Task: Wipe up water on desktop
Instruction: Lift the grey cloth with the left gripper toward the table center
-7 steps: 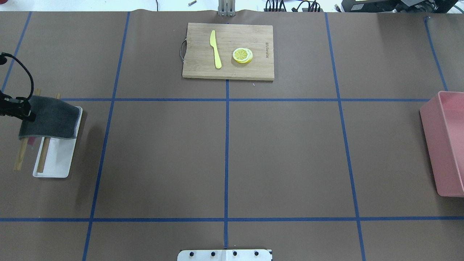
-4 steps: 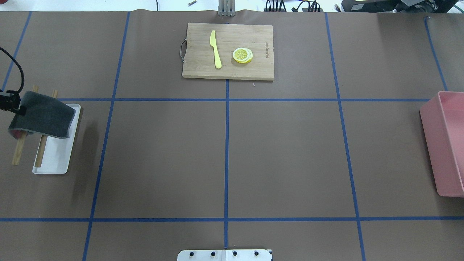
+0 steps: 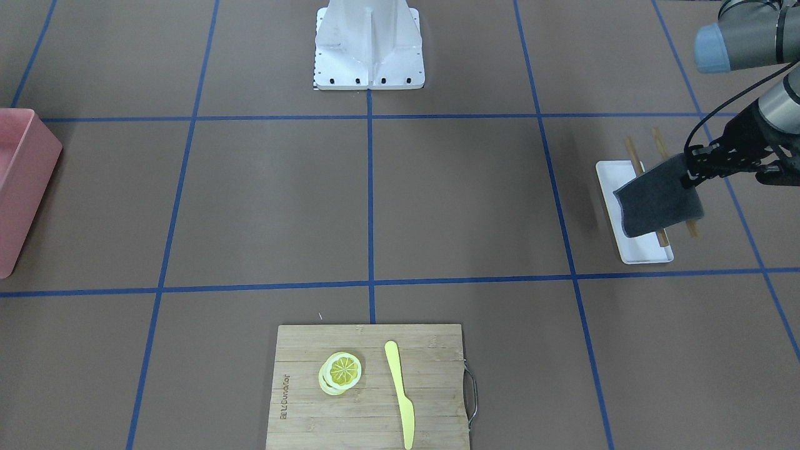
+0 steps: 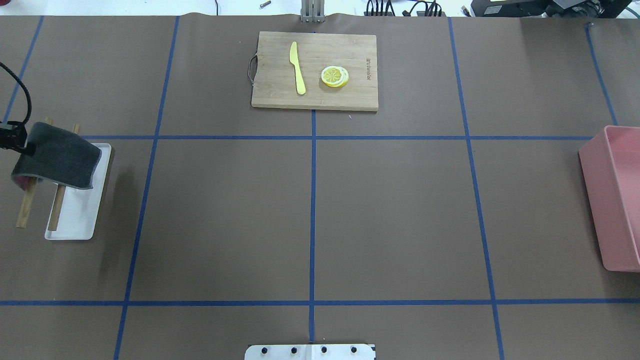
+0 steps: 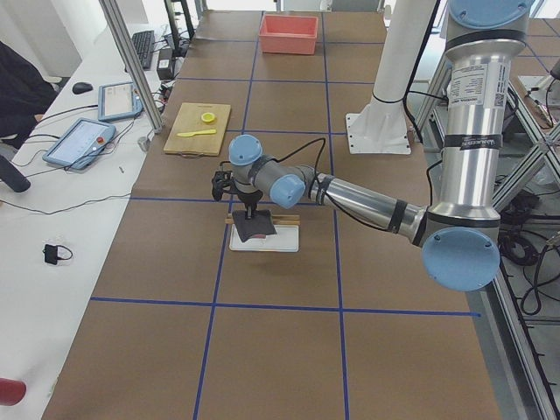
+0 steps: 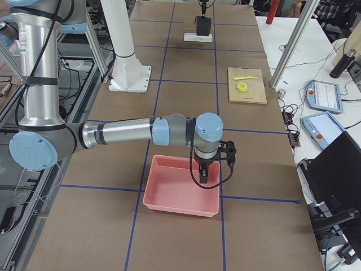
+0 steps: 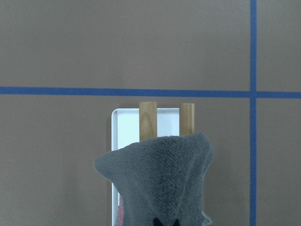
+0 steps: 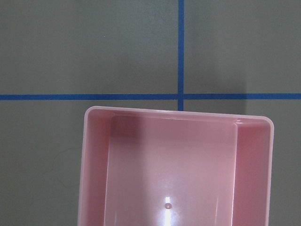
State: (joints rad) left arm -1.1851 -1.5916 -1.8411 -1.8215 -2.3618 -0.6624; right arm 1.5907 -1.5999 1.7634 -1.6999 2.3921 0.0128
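Observation:
The brown desktop (image 4: 400,215) with blue tape lines fills the overhead view and the front view (image 3: 250,200); I make out no water on it. My left gripper (image 4: 15,141) is shut on a dark grey cloth (image 4: 57,159) at the far left and holds it hanging over a white tray (image 4: 75,220). The gripper (image 3: 695,170) and cloth (image 3: 656,203) also show in the front view. The cloth (image 7: 160,183) fills the lower left wrist view. My right gripper (image 6: 204,172) hangs over a pink bin (image 6: 180,192); I cannot tell whether it is open or shut.
Two wooden sticks (image 4: 57,210) lie across the tray's left side. A bamboo cutting board (image 4: 315,70) at the far centre carries a yellow knife (image 4: 297,67) and lemon slices (image 4: 334,76). The pink bin (image 4: 615,200) stands at the right edge. The robot base plate (image 4: 310,351) is near centre.
My left gripper has carried the cloth a little left and toward the far side. The tray and sticks have shifted slightly the same way. Since 0.6 s ago almost nothing has moved.

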